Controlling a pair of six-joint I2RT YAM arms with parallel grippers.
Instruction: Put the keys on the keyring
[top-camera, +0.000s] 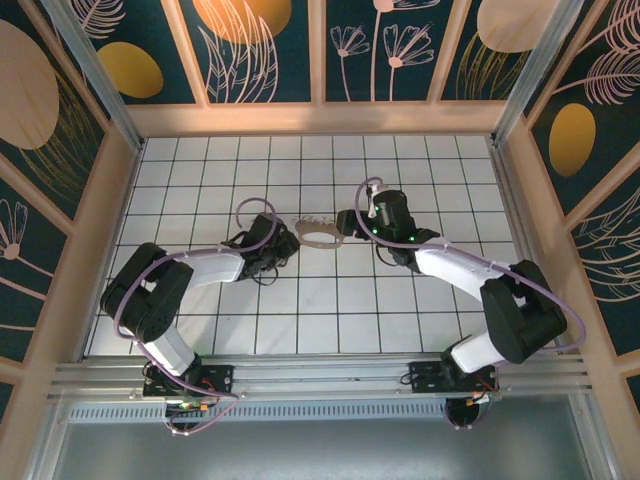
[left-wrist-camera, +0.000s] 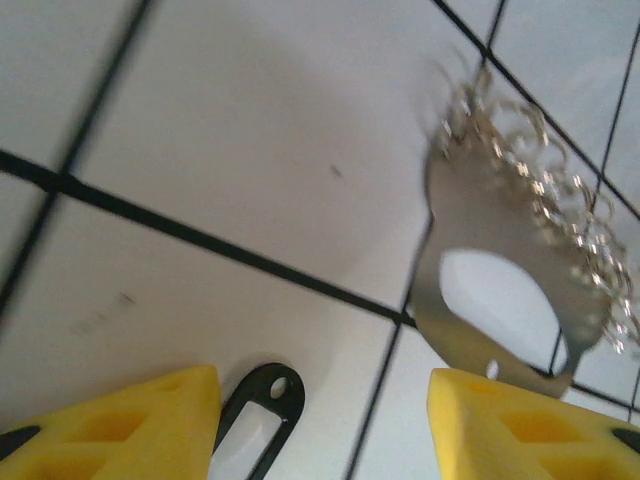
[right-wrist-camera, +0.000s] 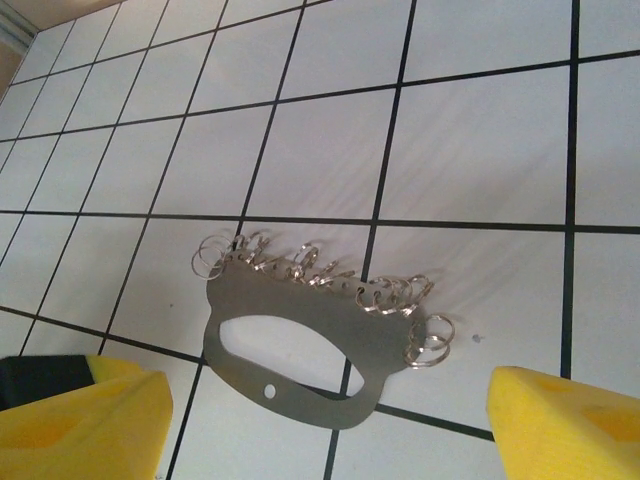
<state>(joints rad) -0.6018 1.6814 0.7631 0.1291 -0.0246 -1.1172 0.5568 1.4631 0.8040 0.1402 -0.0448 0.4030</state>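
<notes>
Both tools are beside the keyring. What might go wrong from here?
The keyring lies flat on the tiled table, so fingers may skid over it. Its split rings crowd one edge; threading one could snag its neighbours. A dark looped piece sits between the left tool's fingers; closing might shove it away.

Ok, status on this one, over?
Left pincer partly closed, right pincer open and empty. Keyring plate flat on tiles between them. Small black looped piece in left pincer. Nothing in the way.

The keyring (right-wrist-camera: 300, 298), a flat grey metal plate with an oval cutout and small silvery split rings along one edge, lies flat between the right gripper (right-wrist-camera: 325, 425) and the left gripper (left-wrist-camera: 320, 420), just ahead of each.
</notes>
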